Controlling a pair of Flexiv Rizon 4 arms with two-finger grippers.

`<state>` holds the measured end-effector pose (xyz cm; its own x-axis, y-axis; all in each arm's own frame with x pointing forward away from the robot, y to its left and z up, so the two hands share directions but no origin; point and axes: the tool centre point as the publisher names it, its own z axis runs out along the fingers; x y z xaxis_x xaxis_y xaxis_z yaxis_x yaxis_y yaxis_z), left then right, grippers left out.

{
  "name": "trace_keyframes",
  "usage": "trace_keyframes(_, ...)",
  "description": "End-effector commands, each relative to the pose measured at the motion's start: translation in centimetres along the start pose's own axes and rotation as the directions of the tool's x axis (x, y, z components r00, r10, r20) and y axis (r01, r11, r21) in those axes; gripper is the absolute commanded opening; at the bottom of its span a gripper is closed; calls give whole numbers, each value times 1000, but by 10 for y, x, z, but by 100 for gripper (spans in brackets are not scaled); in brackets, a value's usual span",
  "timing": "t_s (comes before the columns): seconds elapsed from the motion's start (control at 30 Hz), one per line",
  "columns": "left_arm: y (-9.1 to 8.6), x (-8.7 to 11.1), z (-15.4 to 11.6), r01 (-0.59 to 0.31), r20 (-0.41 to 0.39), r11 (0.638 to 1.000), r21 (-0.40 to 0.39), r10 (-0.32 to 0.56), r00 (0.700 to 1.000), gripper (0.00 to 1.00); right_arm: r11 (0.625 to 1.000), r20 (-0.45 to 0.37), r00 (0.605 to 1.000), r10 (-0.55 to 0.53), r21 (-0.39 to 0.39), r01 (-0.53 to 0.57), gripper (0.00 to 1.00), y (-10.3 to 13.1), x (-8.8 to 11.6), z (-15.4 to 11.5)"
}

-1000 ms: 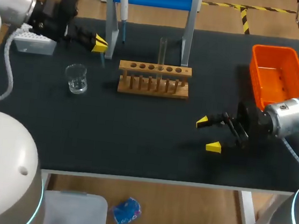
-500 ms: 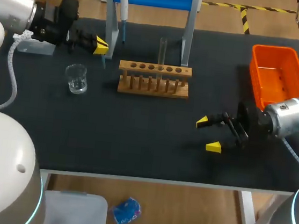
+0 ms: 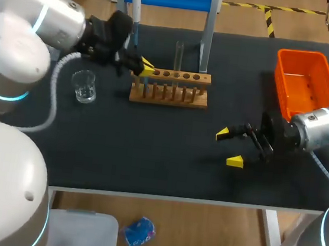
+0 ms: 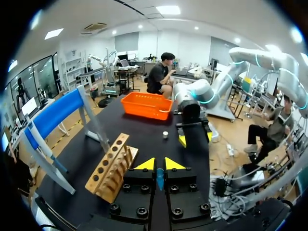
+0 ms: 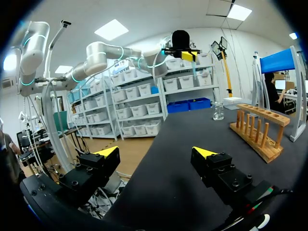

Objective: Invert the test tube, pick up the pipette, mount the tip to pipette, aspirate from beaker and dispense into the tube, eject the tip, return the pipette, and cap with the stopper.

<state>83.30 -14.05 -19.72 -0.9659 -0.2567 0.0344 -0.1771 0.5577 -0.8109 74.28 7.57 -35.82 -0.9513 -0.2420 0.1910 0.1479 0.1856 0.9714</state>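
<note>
Between the pinched fingers of the left end effector point(image 3: 145, 69) sits a slim, translucent blue pipette tip point(image 4: 160, 179), clamped and hanging below them, likely for mounting on the pipette point(image 3: 136, 4). It hovers at the wooden rack point(image 3: 169, 94). Over the counter point(image 3: 149, 151), the right end effector point(image 3: 231, 147) is spread wide.

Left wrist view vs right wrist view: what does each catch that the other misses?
Left wrist only: the orange bin and a small white stopper on the table beside the right gripper. Right wrist only: the beaker, past the wooden rack. Both: the wooden rack, the blue stand, the open right gripper, and the left gripper shut on a blue tip.
</note>
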Motion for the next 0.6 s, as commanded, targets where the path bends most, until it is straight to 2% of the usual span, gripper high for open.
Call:
trace_keyframes(0.03,-7,19,32,-14,20,1000,23,14,1000,0,1000,0,1000,-1,0,1,100,0,0,0)
trace_keyframes(0.07,-10,23,37,-12,-6,998,57,12,1000,0,1000,0,1000,-1,0,1,100,0,0,0)
trace_keyframes(0.1,-13,28,42,-12,-19,998,58,13,1000,0,1000,0,1000,-1,0,1,100,0,0,0)
trace_keyframes(0.13,-15,32,48,-27,-22,999,34,28,999,0,1000,0,1000,-1,0,1,100,0,0,0)
trace_keyframes(0.17,-17,36,52,-29,-46,998,56,31,998,0,1000,0,1000,-1,0,1,100,0,0,0)
trace_keyframes(0.27,-21,47,65,-31,-79,998,53,36,996,0,1000,0,1000,-1,0,1,100,0,0,0)
trace_keyframes(0.33,-23,54,73,-39,-77,999,28,41,996,0,1000,0,1000,-1,0,1,100,0,0,0)
trace_keyframes(0.4,-25,60,78,-36,-131,996,86,47,990,0,1000,0,1000,-1,0,1,100,0,0,0)
trace_keyframes(0.47,-21,63,85,-35,-191,991,127,59,980,0,1000,0,1000,-1,0,1,100,0,0,0)
trace_keyframes(0.6,-21,63,85,-35,-191,991,127,59,980,0,1000,0,1000,-1,0,1,100,0,0,0)
